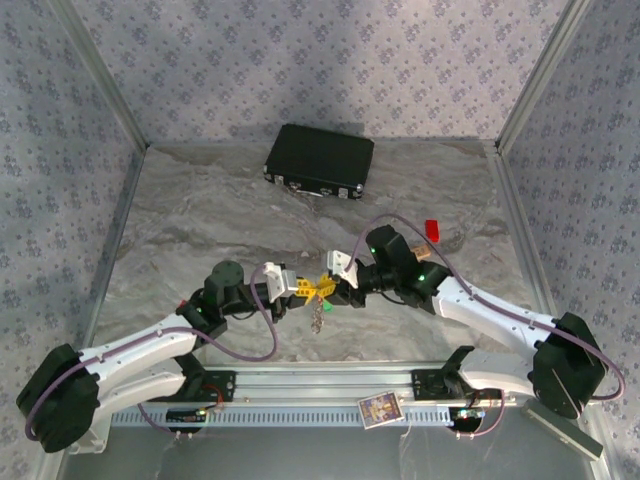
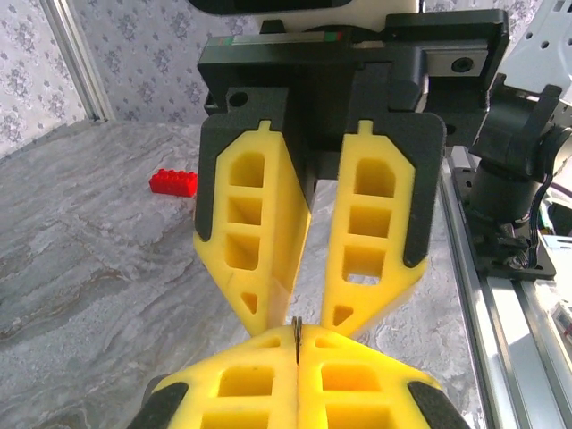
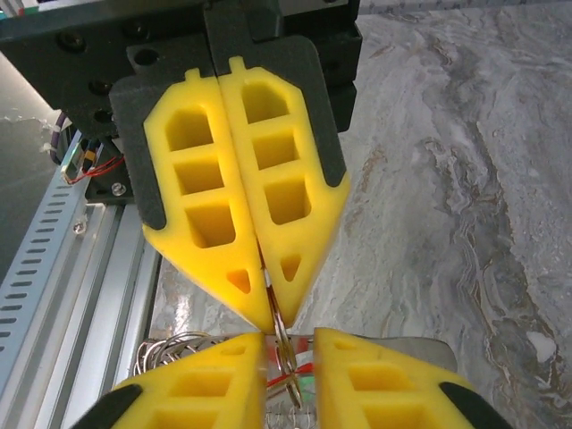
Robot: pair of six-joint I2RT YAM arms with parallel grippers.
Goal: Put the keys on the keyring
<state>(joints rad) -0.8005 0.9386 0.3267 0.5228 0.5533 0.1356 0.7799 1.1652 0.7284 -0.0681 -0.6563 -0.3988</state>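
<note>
Currently, both tools meet tip to tip above the middle of the worktop point(image 1: 200, 220), and they cover most of the task items. My left tool point(image 1: 303, 288) is closed. In the left wrist view a thin metal edge of the keyring point(image 2: 295, 329) stands pinched between its tips, and the rest is hidden behind the yellow fingers point(image 2: 250, 384).

My right tool point(image 1: 328, 288) has its jaws apart. In the right wrist view the keyring point(image 3: 281, 335) leaves the tips of the left tool point(image 3: 268, 315) and runs edge-on, as a near-vertical line, down into the gap of the right tool point(image 3: 290, 350). Slivers of a red tag point(image 3: 284, 381) and a green tag point(image 3: 307, 381) show in that gap, cut off by the right tool's fingers. I cannot tell whether either pad touches them. A bundle of thin wire loops point(image 3: 170, 350) lies partly behind one right-tool finger, and I cannot tell which item it belongs to.

From above, the keys point(image 1: 318, 316) hang just below the two tools as a small pale cluster. Their long axis points toward the near edge of the worktop. The cluster is too small to separate into single keys. The green tag point(image 1: 327, 304) sits just beside it.
</note>
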